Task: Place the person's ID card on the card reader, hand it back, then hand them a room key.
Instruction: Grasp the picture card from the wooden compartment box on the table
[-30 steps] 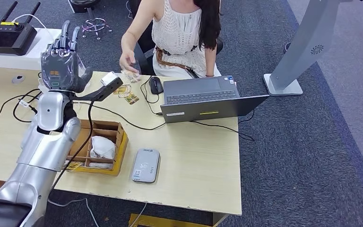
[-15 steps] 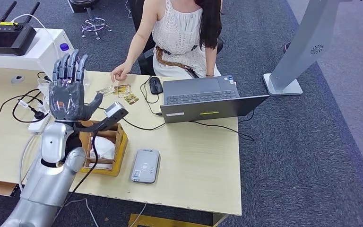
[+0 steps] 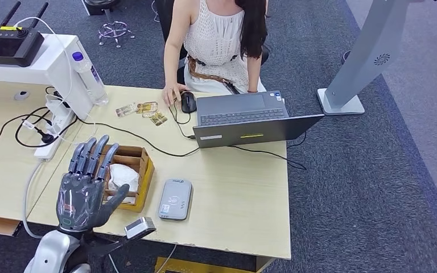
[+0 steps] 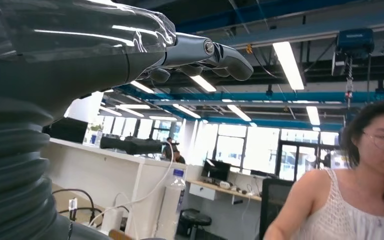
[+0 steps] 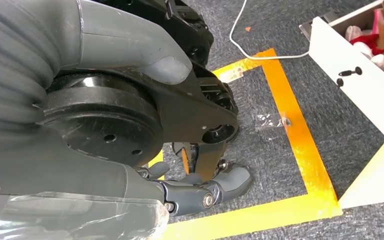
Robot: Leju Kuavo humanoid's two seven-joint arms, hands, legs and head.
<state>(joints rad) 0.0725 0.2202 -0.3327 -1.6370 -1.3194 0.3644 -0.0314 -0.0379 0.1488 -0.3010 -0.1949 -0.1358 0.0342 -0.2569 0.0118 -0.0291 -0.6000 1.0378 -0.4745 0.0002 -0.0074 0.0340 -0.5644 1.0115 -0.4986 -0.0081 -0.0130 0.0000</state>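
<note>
**Head view: left hand empty above the desk's near edge, cards lying by the person**

Head view shows the dark grey left hand (image 3: 84, 192) raised palm-down over the near edge of the pale wooden desk (image 3: 239, 199), fingers spread and straight, nothing in it. It sits just beside the brown cardboard box (image 3: 126, 176) holding crumpled white paper. The flat grey card reader (image 3: 175, 198) lies on the desk next to the box, its top bare. The small yellowish cards (image 3: 143, 110) lie together at the far side of the desk, between a clear plastic bottle (image 3: 90, 78) and a black mouse (image 3: 188, 102); which one is the ID card cannot be told. The person's hand (image 3: 174, 94) rests beside the mouse, close to the open grey laptop (image 3: 250, 119).

Right wrist view: the right hand (image 5: 180, 192) hangs over grey carpet with orange floor tape (image 5: 300, 145), fingers loosely bent, holding nothing.
</note>
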